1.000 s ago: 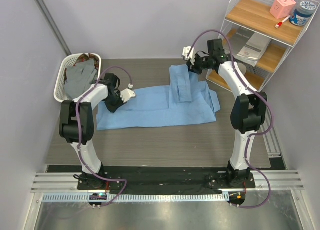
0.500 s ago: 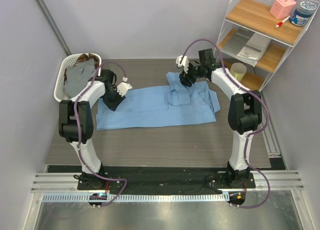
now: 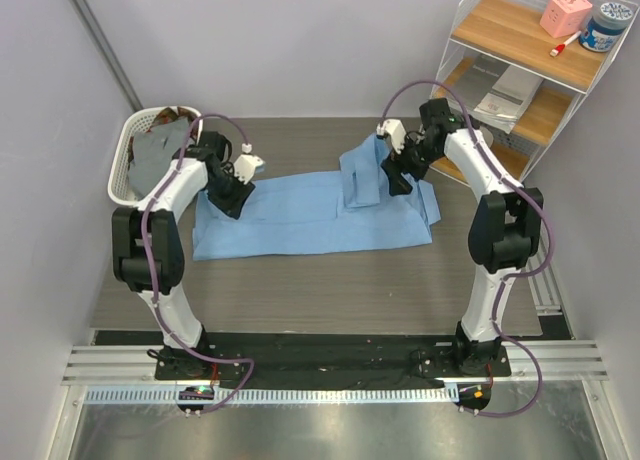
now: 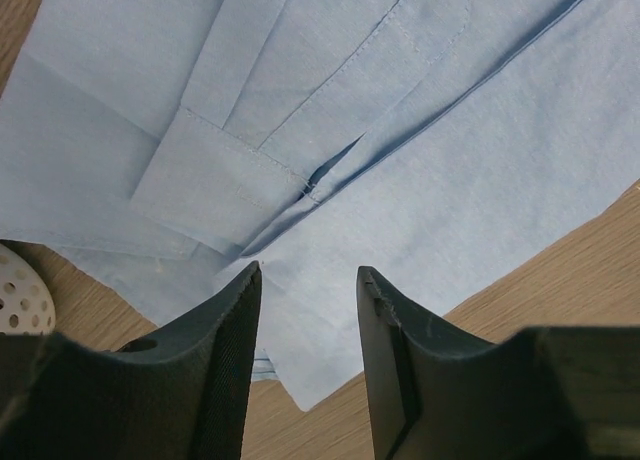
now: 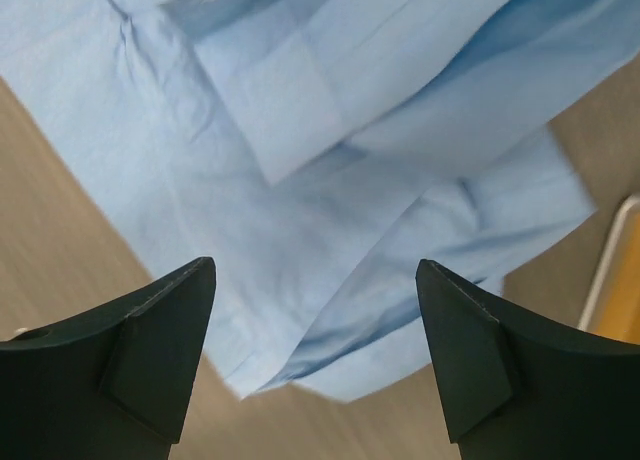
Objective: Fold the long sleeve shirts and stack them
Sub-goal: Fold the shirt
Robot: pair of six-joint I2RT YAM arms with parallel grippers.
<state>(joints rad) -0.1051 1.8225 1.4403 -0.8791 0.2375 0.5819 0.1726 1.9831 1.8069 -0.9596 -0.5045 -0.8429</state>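
A light blue long sleeve shirt (image 3: 310,218) lies flat across the table, folded into a long band, with one sleeve (image 3: 362,175) laid over its right part. My left gripper (image 3: 231,196) hovers open just above the shirt's left end, nothing between its fingers; its wrist view shows a cuff (image 4: 215,180) beyond the gripper (image 4: 310,272). My right gripper (image 3: 396,176) stands wide open over the shirt's right end. In its wrist view the gripper (image 5: 315,265) frames loose blue cloth (image 5: 300,180). Grey (image 3: 160,158) and brown (image 3: 176,113) shirts lie in a basket.
The white basket (image 3: 125,150) stands at the table's back left, close to my left arm; its rim (image 4: 15,295) shows in the left wrist view. A wire and wood shelf rack (image 3: 520,75) with small items stands at the back right, near my right arm.
Both grippers have opened and let go of the blue shirt. The right one lowered the lifted sleeve onto the shirt, then drew off to the right. The left one shifted slightly.
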